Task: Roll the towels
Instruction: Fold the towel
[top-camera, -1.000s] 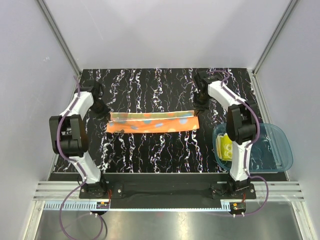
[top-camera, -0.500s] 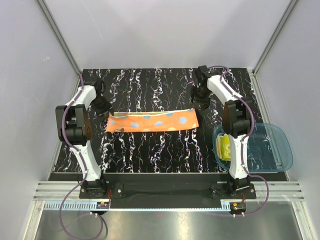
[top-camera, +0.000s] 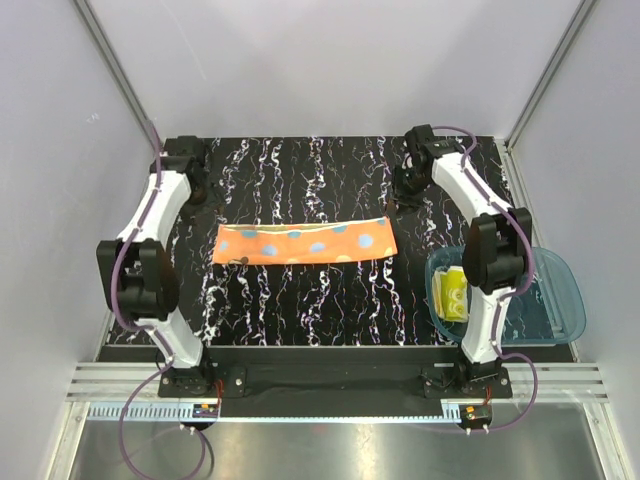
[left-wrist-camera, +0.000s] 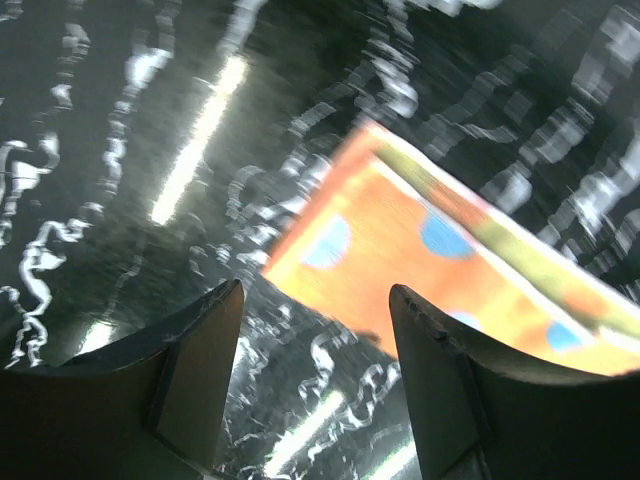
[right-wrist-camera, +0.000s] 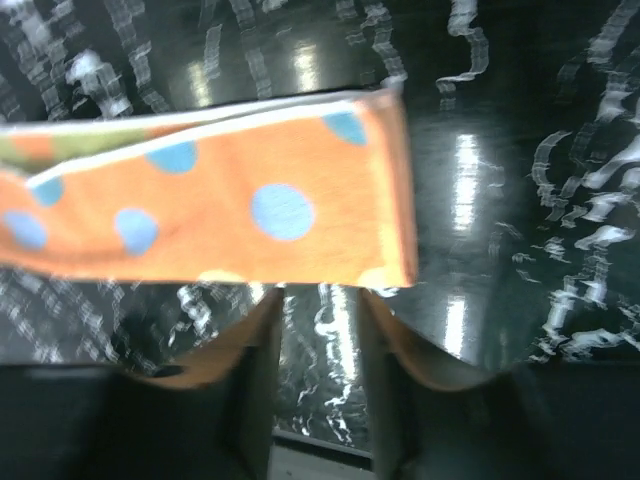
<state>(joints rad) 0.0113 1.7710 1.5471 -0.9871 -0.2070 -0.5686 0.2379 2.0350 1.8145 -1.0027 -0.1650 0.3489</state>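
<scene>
Both grippers (left-wrist-camera: 315, 390) (right-wrist-camera: 320, 385) parted, empty

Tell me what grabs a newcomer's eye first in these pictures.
The orange polka-dot towel stands out, folded into a long strip across the middle of the black marbled table. Next, the translucent blue tray at the table's right edge, holding the yellow towel.

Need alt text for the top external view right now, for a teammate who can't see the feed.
An orange cloth with light blue polka dots lies folded into a long flat strip across the black marbled table, untouched. The left gripper and right gripper hover open beyond its ends. A yellow cloth sits in a translucent blue tray at right.
</scene>
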